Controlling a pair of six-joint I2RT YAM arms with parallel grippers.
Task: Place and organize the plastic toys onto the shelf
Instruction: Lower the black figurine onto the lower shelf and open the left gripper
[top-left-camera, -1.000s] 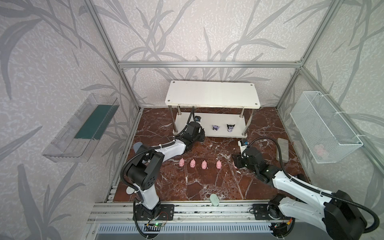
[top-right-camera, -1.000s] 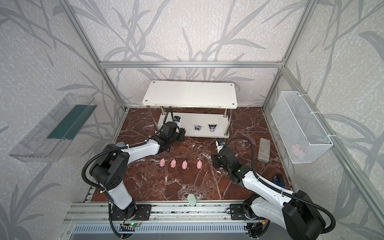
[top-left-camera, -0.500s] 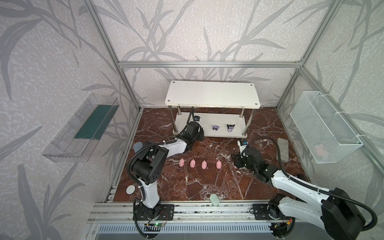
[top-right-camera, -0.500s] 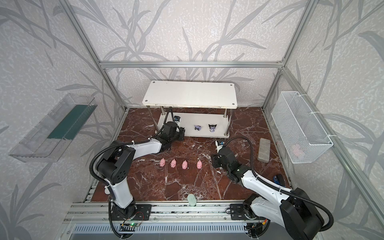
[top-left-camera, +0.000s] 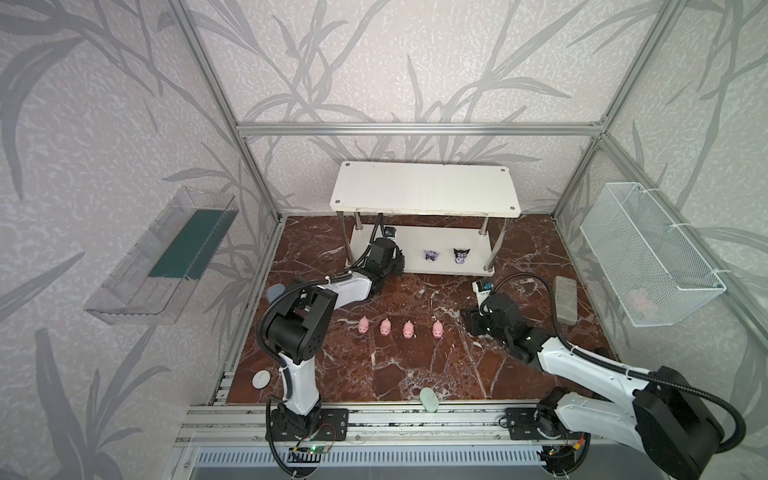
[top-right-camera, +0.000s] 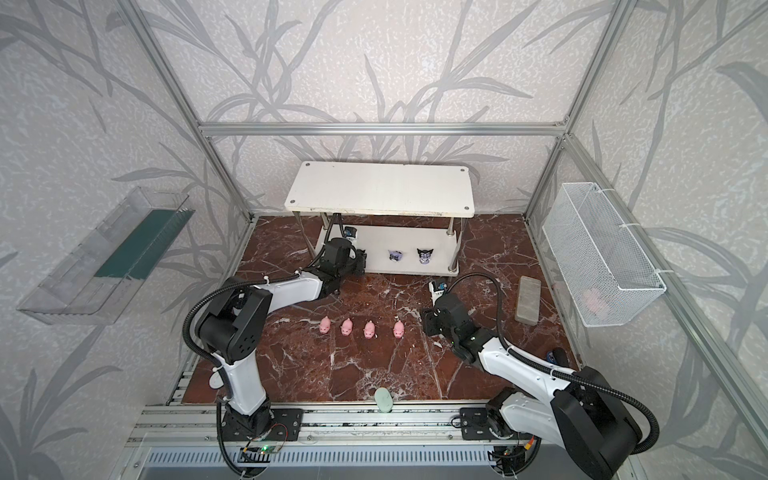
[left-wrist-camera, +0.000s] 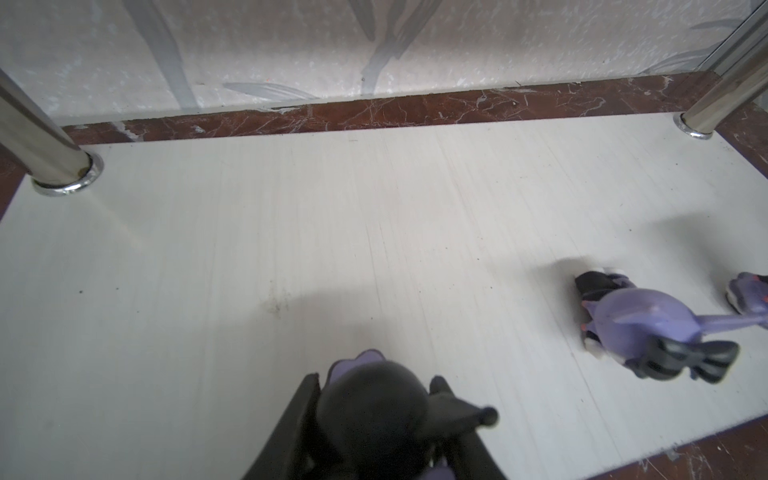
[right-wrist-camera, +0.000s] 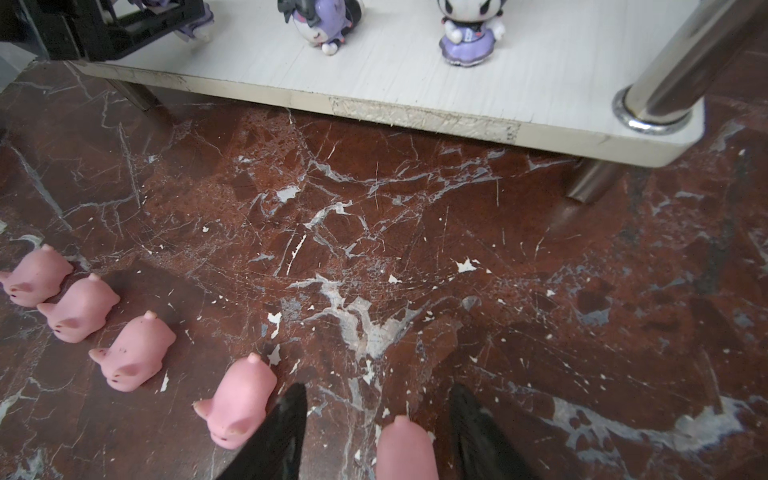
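Note:
The shelf (top-left-camera: 424, 187) stands at the back, and two black-and-purple toys (top-left-camera: 431, 256) (top-left-camera: 461, 255) stand on its lower board. My left gripper (top-left-camera: 397, 259) reaches over that board's left part, shut on a third black-and-purple toy (left-wrist-camera: 374, 415) just above the board (left-wrist-camera: 249, 249). Several pink pigs (top-left-camera: 363, 325) (top-left-camera: 437, 329) lie in a row on the floor. My right gripper (right-wrist-camera: 377, 390) is open, low at the row's right end. Another pig (right-wrist-camera: 405, 449) lies between its fingers (right-wrist-camera: 291, 415), with a gap on each side.
A white wire basket (top-left-camera: 648, 257) hangs on the right wall with something pink inside. A clear tray (top-left-camera: 162, 257) hangs on the left wall. A grey-blue pad (top-left-camera: 565, 299) lies right of the shelf. A pale green oval (top-left-camera: 429, 400) and a white disc (top-left-camera: 261, 379) lie near the front edge.
The left arm's elbow has shifted slightly while its gripper stays at the shelf's lower board with the toy. The right arm has also shifted slightly, its gripper staying nearly in place.

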